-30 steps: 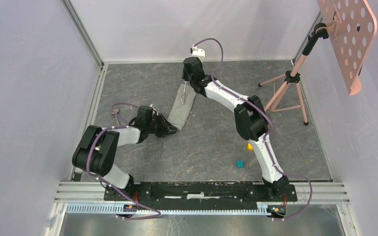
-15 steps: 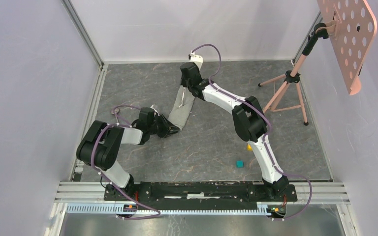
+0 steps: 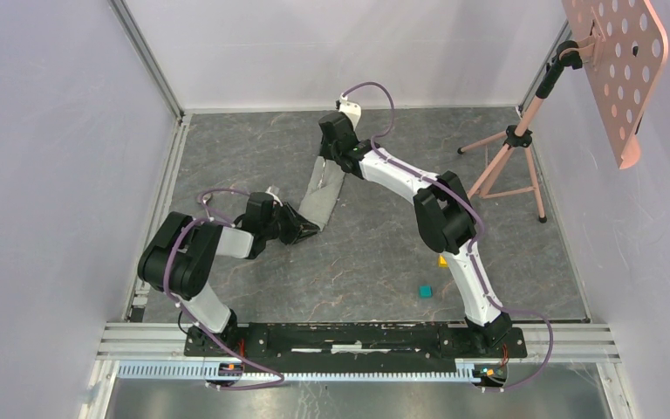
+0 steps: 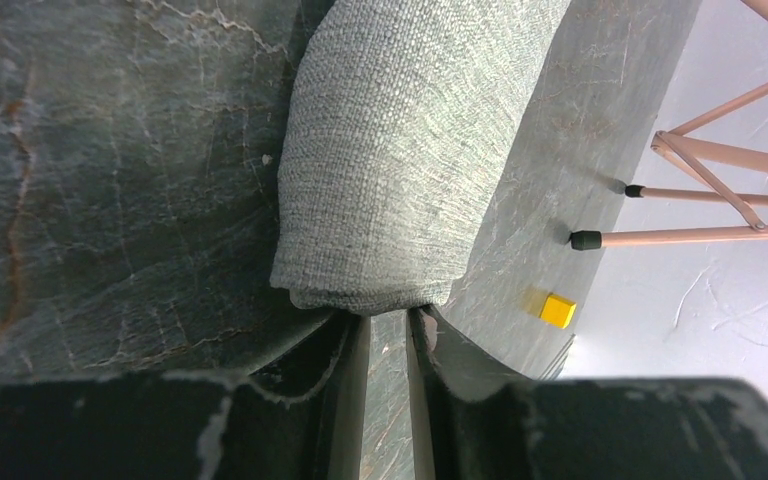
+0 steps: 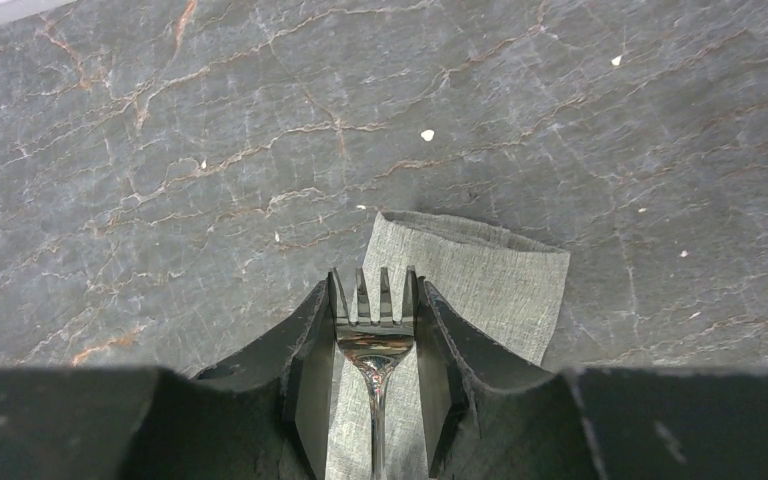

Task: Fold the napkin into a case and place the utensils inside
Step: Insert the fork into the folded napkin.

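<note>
- Your napkin (image 3: 317,197) lies on the table (image 3: 384,229) as a long, narrow folded strip, left of centre. It runs from its near end, by your left arm, away towards the far side.
- Your left gripper (image 4: 385,318) sits low at the strip's near end. Its fingers are only a narrow slot apart, with tabletop showing between them. The folded end of the cloth meets their tips, but you cannot tell from these views whether any cloth is pinched.
- Your right gripper (image 5: 374,286) is at the far end of the strip, clenched on the fork (image 5: 373,346). The fingers press either side of the fork's head, and the tines point away past the fingertips.
- In the right wrist view the fork is over the napkin, its tines short of the cloth's far edge. Whether it touches the cloth is unclear.
- A yellow cube (image 3: 442,260) and a teal cube (image 3: 425,291) lie on the table to the right, well apart from the napkin.
- A pink tripod stand (image 3: 510,150) is at the far right.
</note>
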Available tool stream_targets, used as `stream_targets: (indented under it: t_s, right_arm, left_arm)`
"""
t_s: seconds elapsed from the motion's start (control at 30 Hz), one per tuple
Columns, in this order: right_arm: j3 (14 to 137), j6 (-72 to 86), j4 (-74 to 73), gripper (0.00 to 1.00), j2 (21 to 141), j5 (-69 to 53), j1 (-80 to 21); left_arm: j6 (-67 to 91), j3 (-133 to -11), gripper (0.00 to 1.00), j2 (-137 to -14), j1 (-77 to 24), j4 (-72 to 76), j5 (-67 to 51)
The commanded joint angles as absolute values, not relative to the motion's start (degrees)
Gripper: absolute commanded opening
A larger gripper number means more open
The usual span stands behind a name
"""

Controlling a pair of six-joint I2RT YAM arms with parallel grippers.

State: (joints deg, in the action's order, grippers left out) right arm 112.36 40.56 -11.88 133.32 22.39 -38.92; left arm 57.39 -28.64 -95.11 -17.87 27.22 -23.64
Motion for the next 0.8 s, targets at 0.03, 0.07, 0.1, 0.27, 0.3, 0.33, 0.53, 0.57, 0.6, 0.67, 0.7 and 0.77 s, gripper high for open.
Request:
stream_targets:
  t_s: [0.03,0.07,0.1,0.27,0.3,0.33,0.53,0.57,0.6,0.67,0.7,0.77]
  right_arm:
    - [113.3,44.1,-13.5,0.24,130.5,19.6,-39.2]
    - [113.2,44.6,-13.6,0.24,130.8,19.2,-39.2]
    - [113.0,45.2,-13.7,0.24,130.8,18.7,-39.3]
    - [110.0,48.5,-11.9,0.24,130.6,16.6,-39.5]
    - [109.8,49.2,-11.6,0.25,130.7,16.1,-39.6]
    - [110.0,49.6,-11.6,0.25,131.1,15.8,-39.7]
    - [107.9,51.7,-10.7,0.26,131.3,15.5,-40.6]
    - [108.0,51.8,-10.7,0.26,131.5,15.3,-40.6]
    - [108.1,52.1,-10.8,0.26,131.8,15.0,-40.6]
    - [107.8,52.7,-10.7,0.26,132.0,14.6,-40.8]
    - [107.1,53.0,-10.3,0.26,131.9,14.7,-41.0]
    - [104.8,52.8,-8.2,0.27,131.4,15.1,-41.2]
  left_arm:
    - [58.0,-27.0,0.27,-97.4,-18.3,28.5,-20.5]
    - [58.1,-26.9,0.27,-97.6,-18.2,28.7,-20.5]
    - [58.2,-26.9,0.27,-97.9,-18.3,29.1,-20.5]
    - [58.7,-26.7,0.27,-98.9,-18.4,30.6,-20.4]
    - [58.8,-26.8,0.27,-99.0,-18.5,30.7,-20.4]
    - [58.9,-26.8,0.27,-99.1,-18.5,31.0,-20.4]
    - [59.2,-26.6,0.27,-98.6,-18.6,31.4,-20.2]
    - [59.2,-26.5,0.27,-98.5,-18.6,31.4,-20.1]
    - [59.2,-26.4,0.27,-98.5,-18.6,31.5,-20.1]
    - [59.2,-26.4,0.27,-98.4,-18.6,31.5,-20.1]
    - [59.2,-26.4,0.27,-98.3,-18.6,31.6,-20.1]
    - [59.2,-26.3,0.27,-98.4,-18.6,31.6,-20.1]
